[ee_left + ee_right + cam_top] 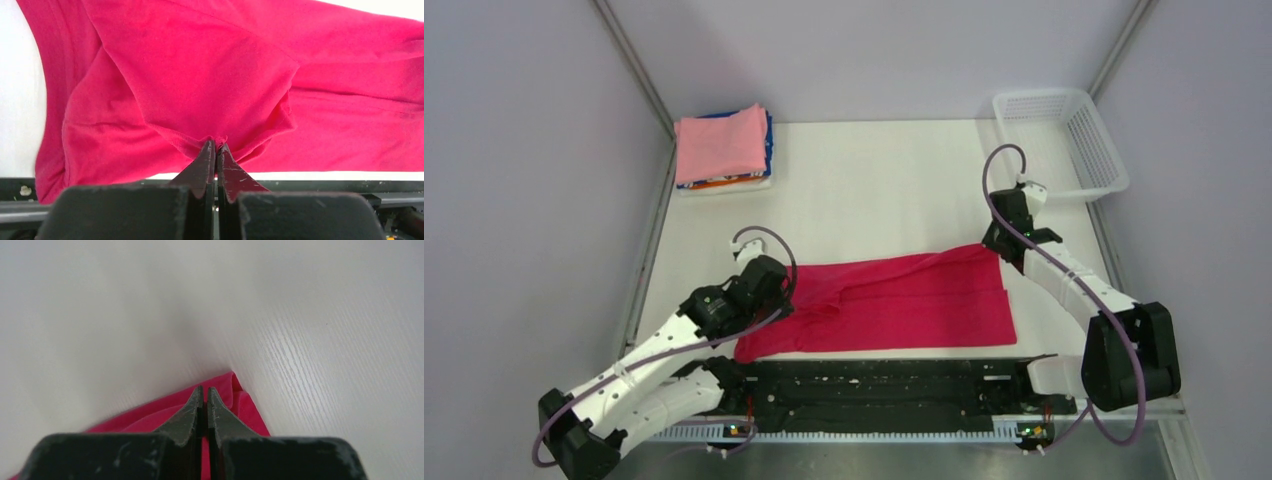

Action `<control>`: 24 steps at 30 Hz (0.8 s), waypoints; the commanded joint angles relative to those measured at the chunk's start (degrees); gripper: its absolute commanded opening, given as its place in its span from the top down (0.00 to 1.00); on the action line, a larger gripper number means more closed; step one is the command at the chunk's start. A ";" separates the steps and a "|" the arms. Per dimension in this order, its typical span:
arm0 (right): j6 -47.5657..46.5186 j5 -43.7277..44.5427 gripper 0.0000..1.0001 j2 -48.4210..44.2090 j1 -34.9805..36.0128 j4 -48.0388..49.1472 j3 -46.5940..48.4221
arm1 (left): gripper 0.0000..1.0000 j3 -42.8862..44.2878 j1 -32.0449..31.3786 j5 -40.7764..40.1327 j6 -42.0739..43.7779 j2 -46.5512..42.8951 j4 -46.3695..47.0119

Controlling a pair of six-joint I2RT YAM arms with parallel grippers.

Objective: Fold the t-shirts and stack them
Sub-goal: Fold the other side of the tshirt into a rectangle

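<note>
A crimson-red t-shirt (894, 300) lies spread lengthwise across the near middle of the table. My left gripper (782, 290) is at its left end, shut on a pinched-up fold of the red cloth (200, 75), which bunches at the gripper's (216, 145) tips. My right gripper (997, 245) is at the shirt's far right corner, shut on that corner (240, 405); red cloth shows under and between its closed jaws (205, 389). At the back left stands a stack of folded t-shirts with a light pink one (720, 142) on top and blue (769, 135), orange and white edges (724, 184) under it.
A white plastic mesh basket (1064, 140) stands at the back right corner. A black rail (874, 385) runs along the near edge between the arm bases. Grey walls close in the left, back and right sides.
</note>
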 commanded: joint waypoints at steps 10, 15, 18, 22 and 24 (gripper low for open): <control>0.02 1.33 1.00 -3.72 0.65 1.02 -2.21 | 1.00 -8.58 -2.35 4.99 -5.75 -2.69 -0.84; 4.37 6.18 0.90 -6.02 0.76 0.50 -7.70 | 1.00 -11.60 -2.42 4.35 -7.27 -2.88 -2.50; 5.87 8.46 0.61 -8.91 0.73 -0.69 -10.06 | 0.75 -11.16 -2.45 3.79 -7.81 -3.90 -3.86; 6.08 10.41 0.34 -14.21 0.76 -4.52 -9.53 | 0.38 -8.63 -2.45 3.73 -6.68 -5.97 -4.85; 5.49 9.65 0.20 -16.66 0.70 -5.43 -8.65 | 0.15 -6.37 -2.45 4.03 -5.43 -6.46 -5.64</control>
